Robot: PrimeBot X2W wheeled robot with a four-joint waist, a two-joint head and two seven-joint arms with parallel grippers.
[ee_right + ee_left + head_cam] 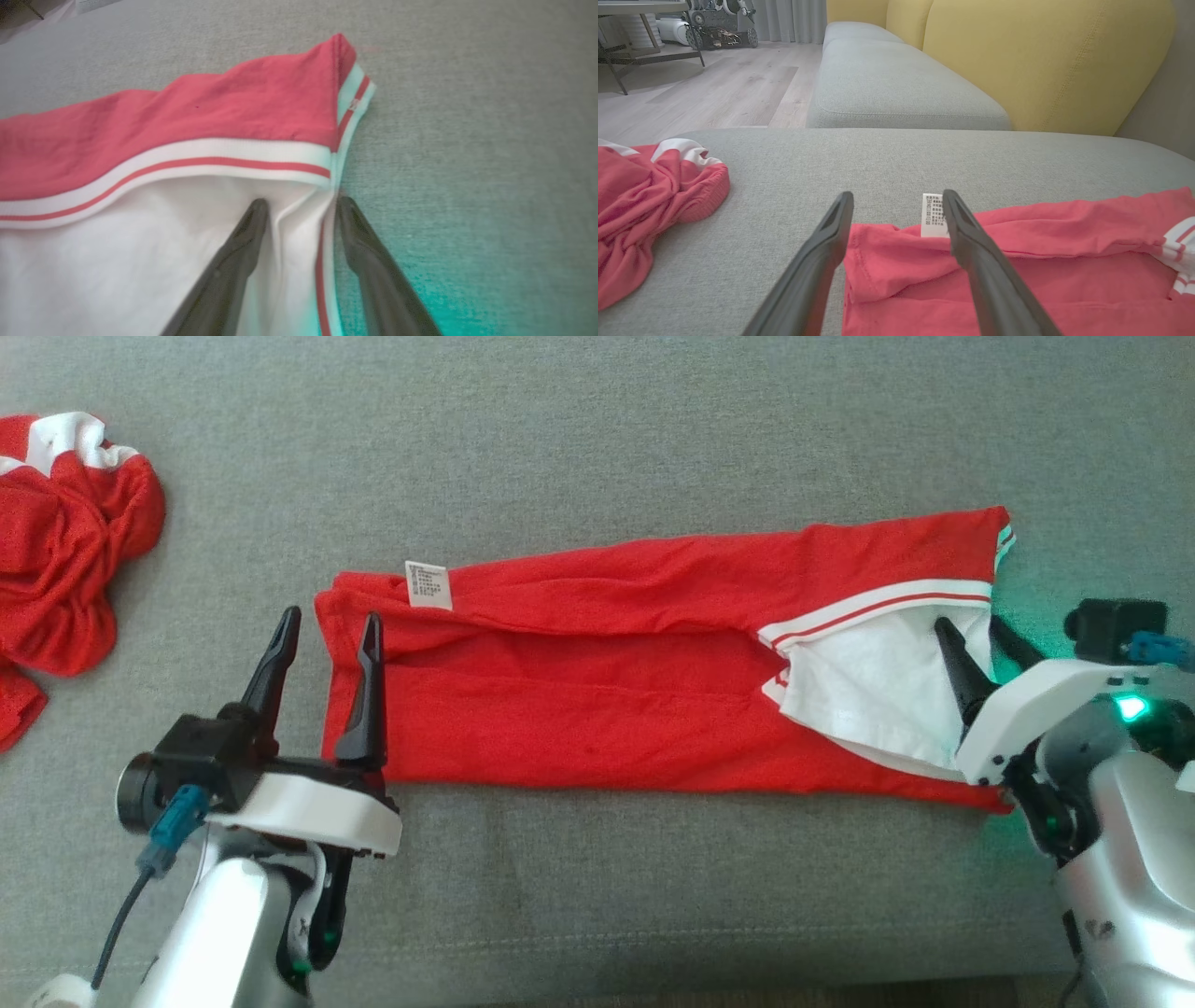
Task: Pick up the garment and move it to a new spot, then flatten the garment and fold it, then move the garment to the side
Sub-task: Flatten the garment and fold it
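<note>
The red garment [607, 681] lies folded into a long strip across the grey sofa cushion [597, 429], its white care label [428, 584] sticking up at the left end with print too small to read. A second red garment [65, 551] sits crumpled well apart on the far left. The left gripper [331, 621] has its fingers spread wide astride the strip's left edge just beside the label, while the right gripper [966, 625] has its fingers apart around the white, red-striped hem at the right end, not clamped.
</note>
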